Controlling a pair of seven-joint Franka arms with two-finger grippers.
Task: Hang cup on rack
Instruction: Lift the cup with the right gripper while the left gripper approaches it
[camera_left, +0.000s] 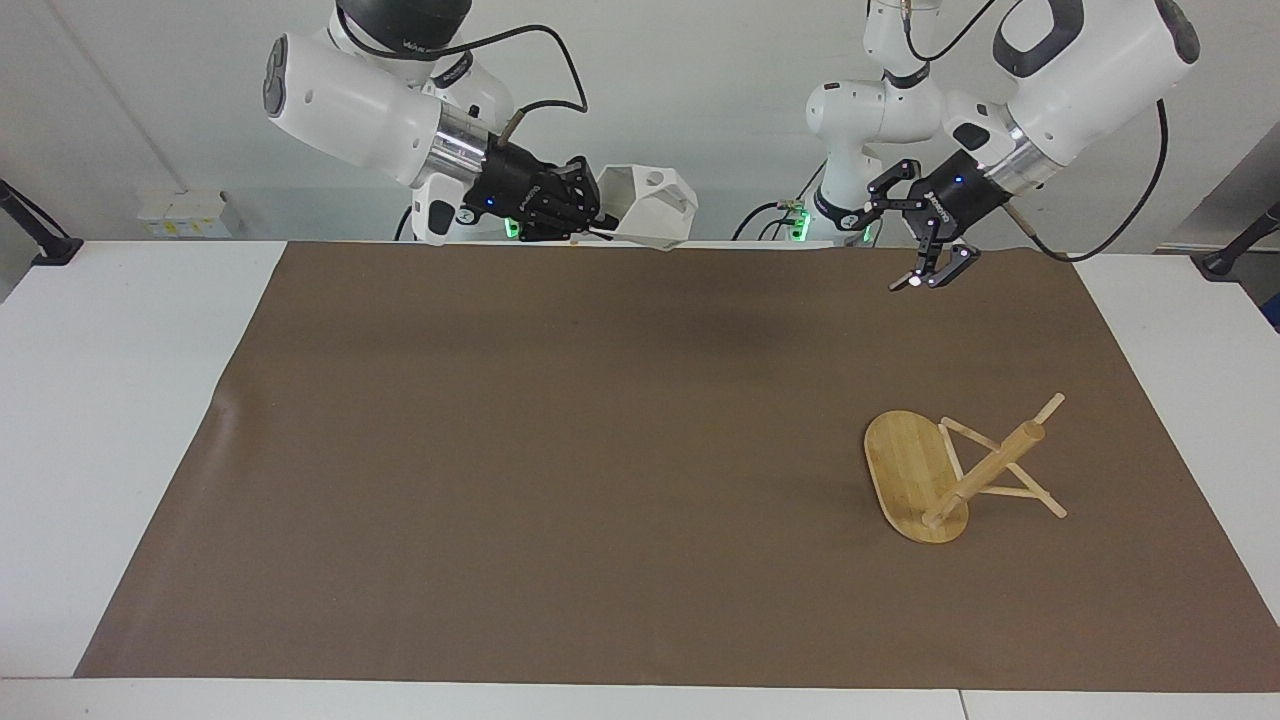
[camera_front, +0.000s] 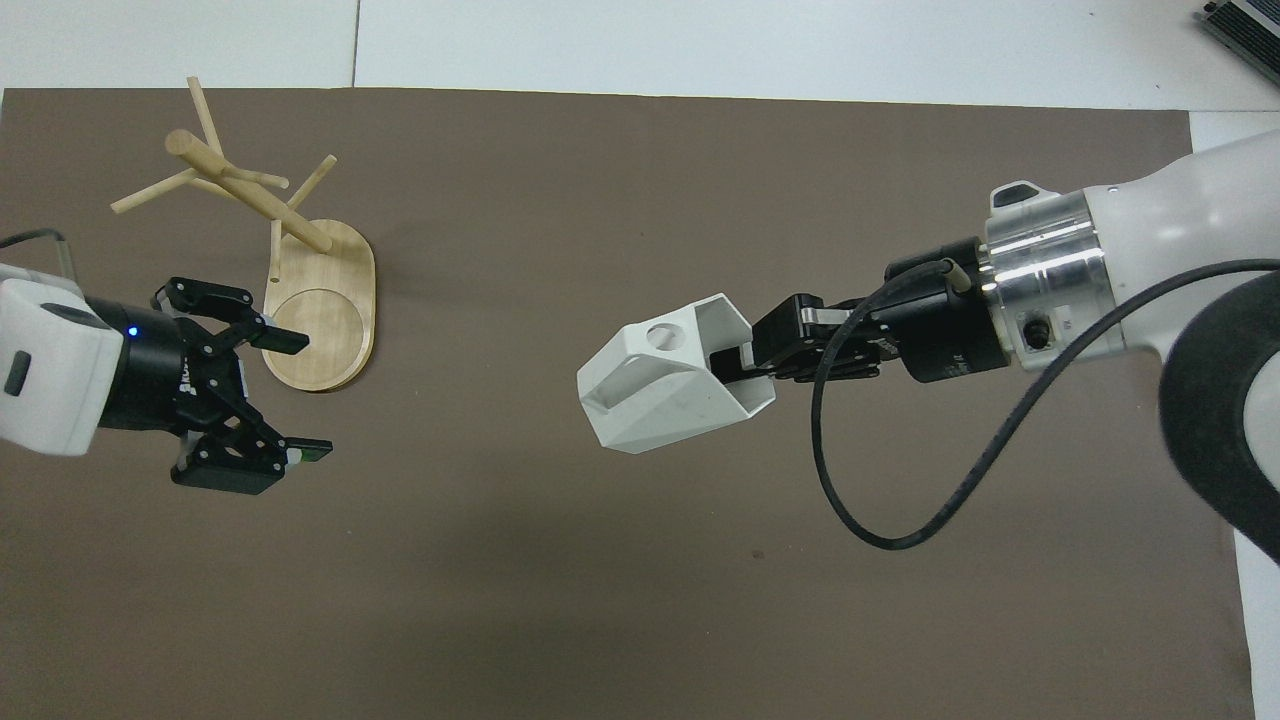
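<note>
The white faceted cup (camera_left: 652, 212) (camera_front: 655, 400) hangs tilted on its side high over the mat, handle hole facing up. My right gripper (camera_left: 600, 222) (camera_front: 735, 362) is shut on its rim, one finger inside the mouth. The bamboo rack (camera_left: 905, 465) (camera_front: 322, 322) stands on its oval base toward the left arm's end of the table, its post (camera_left: 985, 468) (camera_front: 245, 188) and thin pegs bare. My left gripper (camera_left: 925, 258) (camera_front: 298, 397) hangs open and empty in the air, over the mat beside the rack's base in the overhead view.
A brown mat (camera_left: 560, 450) covers most of the white table (camera_left: 120, 400). Apart from the rack, nothing lies on it.
</note>
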